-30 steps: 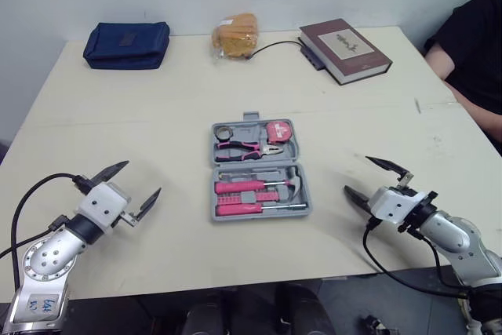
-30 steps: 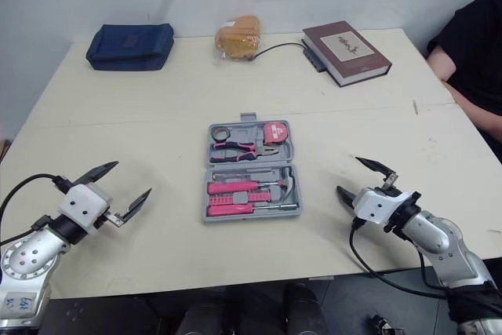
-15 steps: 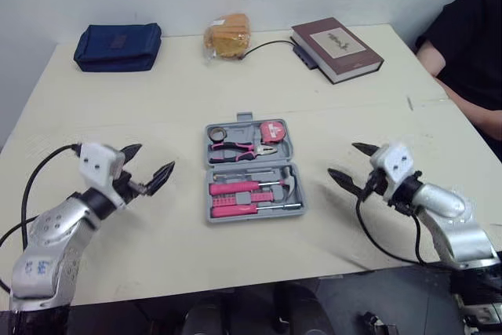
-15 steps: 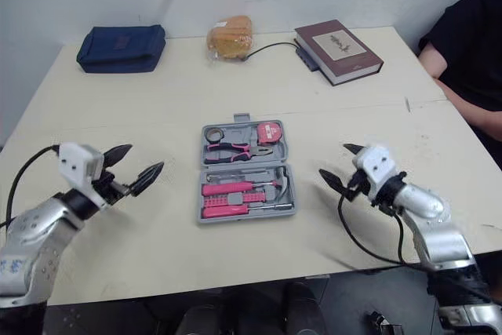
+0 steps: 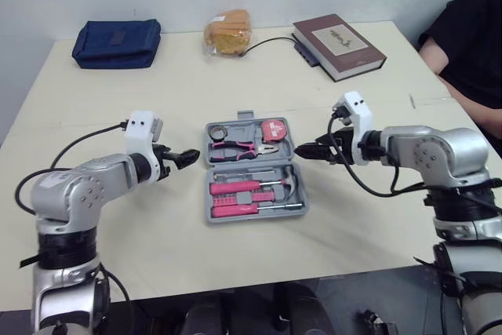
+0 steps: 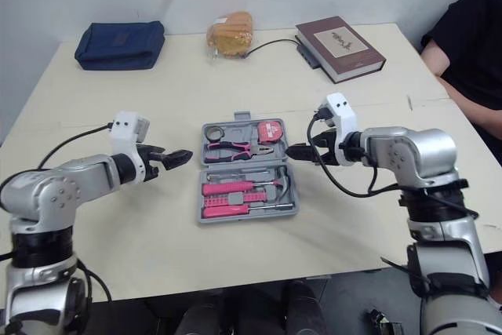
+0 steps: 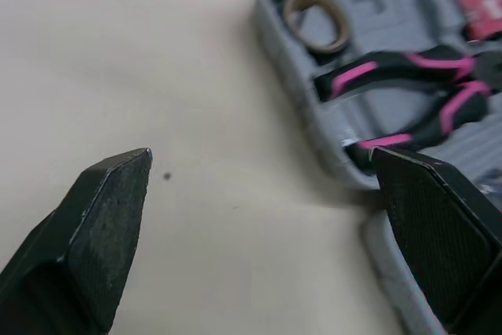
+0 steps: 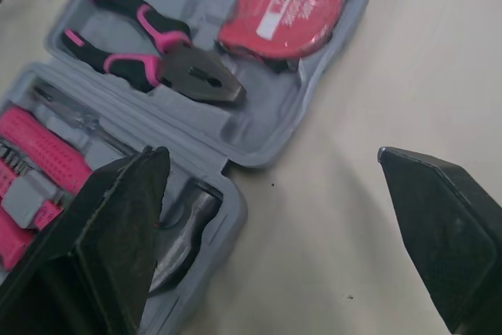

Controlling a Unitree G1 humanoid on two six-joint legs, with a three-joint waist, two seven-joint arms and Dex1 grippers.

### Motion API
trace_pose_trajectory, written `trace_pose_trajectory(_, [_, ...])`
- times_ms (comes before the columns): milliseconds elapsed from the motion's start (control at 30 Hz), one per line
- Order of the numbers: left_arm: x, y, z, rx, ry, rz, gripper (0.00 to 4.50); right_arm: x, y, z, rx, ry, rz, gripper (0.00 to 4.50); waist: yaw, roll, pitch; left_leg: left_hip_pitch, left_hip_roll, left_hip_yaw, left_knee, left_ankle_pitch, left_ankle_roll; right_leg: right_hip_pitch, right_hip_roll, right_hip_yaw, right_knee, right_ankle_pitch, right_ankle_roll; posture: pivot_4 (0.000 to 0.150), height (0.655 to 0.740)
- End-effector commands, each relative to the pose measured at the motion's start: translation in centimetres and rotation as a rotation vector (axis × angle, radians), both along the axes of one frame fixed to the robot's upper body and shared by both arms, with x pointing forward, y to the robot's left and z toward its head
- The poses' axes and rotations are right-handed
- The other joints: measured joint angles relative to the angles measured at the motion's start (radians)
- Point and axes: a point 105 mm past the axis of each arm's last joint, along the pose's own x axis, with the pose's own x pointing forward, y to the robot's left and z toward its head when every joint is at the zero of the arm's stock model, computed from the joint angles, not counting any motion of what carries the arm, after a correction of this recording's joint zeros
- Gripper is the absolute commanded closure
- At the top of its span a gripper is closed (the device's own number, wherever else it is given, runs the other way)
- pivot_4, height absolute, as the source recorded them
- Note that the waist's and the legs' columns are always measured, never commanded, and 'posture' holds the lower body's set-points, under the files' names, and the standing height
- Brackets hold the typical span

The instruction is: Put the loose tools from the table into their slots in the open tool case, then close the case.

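Left gripper point(image 5: 187, 156) spread wide, nothing held, just left of the open tool case point(image 5: 239, 132), tips pointing at it, level with the pliers row. Right gripper point(image 5: 306, 151) likewise wide apart and empty, just off the case's right edge beside the pliers' nose. Contact with the table point(image 5: 157, 100): none for either.

Case in the middle of the table between the two grippers, both grey halves flat and open.
- Near half: a pink-handled hammer and a pink-handled screwdriver lying crosswise in their slots, hammer point(image 5: 289, 182) head at the right end.
- Far half: small tape roll point(image 5: 220, 131) at left, black-and-pink pliers point(image 5: 243, 147) seated across the middle, red tape measure point(image 8: 282, 7) at right. White label with red print on the tape measure, not legible.

Far edge of table, well apart from the case: blue zip pouch point(image 5: 118, 43) at left with a small patch, unreadable; orange wrapped packet point(image 5: 227, 29) in the centre; dark red book point(image 5: 339, 34) at right, pale cover panel with dark marks, too small to read. Black cable point(image 5: 271, 41) between packet and book.

Person in a black top point(image 5: 467, 45) at the far right corner.
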Motion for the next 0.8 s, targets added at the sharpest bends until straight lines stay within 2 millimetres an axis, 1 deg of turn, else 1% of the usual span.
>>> trace_pose_trajectory(33, [1.0,-0.6,1.3,0.009,-0.052,0.006,0.0,0.8,0.4,1.1,-0.029,-0.014,-0.02,0.05,0.0,0.0,0.0,-0.001,0.0,0.0,0.0,0.0,0.0,-0.001,0.0,0.0,0.0,0.0,0.0,0.15,0.74])
trace_pose_trajectory(133, [1.5,-1.6,1.5,0.011,-0.06,-0.008,0.0,1.3,1.4,1.2,-0.027,0.01,-0.026,0.05,0.0,0.0,0.0,-0.002,0.0,0.0,0.0,0.001,0.0,-0.002,0.0,0.0,0.001,0.0,0.0,0.15,0.74])
trace_pose_trajectory(267, [1.9,-1.6,1.2,0.004,-0.046,0.014,0.0,2.2,2.0,1.3,-0.03,0.028,-0.064,0.05,-0.003,0.0,0.0,-0.002,0.0,0.001,0.0,0.001,-0.001,-0.003,0.0,0.0,0.001,0.0,0.0,0.15,0.74])
trace_pose_trajectory(367, [2.4,-2.0,1.1,-0.02,-0.045,0.031,0.0,2.8,1.7,1.0,-0.045,0.039,-0.103,0.05,-0.003,0.0,0.0,-0.002,0.0,0.001,0.0,0.001,-0.001,-0.003,0.0,0.001,0.002,0.0,0.0,0.15,0.74])
trace_pose_trajectory(467, [2.8,-2.3,0.5,-0.017,-0.018,0.04,0.0,3.3,1.4,0.6,-0.074,0.039,-0.128,0.05,-0.002,0.0,0.0,-0.002,0.0,0.001,0.0,0.001,-0.001,-0.003,0.0,0.001,0.002,0.0,0.0,0.15,0.74])
trace_pose_trajectory(600, [3.4,-2.2,0.4,-0.021,-0.02,0.074,0.0,3.7,1.7,0.4,-0.079,0.044,-0.134,0.05,-0.003,0.0,0.0,-0.002,-0.001,0.001,0.0,0.001,-0.001,-0.003,0.0,0.0,0.002,0.0,0.0,0.15,0.74])
trace_pose_trajectory(800, [3.9,-2.0,-0.1,-0.008,-0.013,0.104,0.0,4.4,2.1,-0.6,-0.135,0.061,-0.162,0.05,-0.003,0.0,0.0,-0.002,-0.001,0.002,0.0,0.002,-0.002,-0.003,0.0,0.0,0.002,0.0,0.0,0.15,0.74])
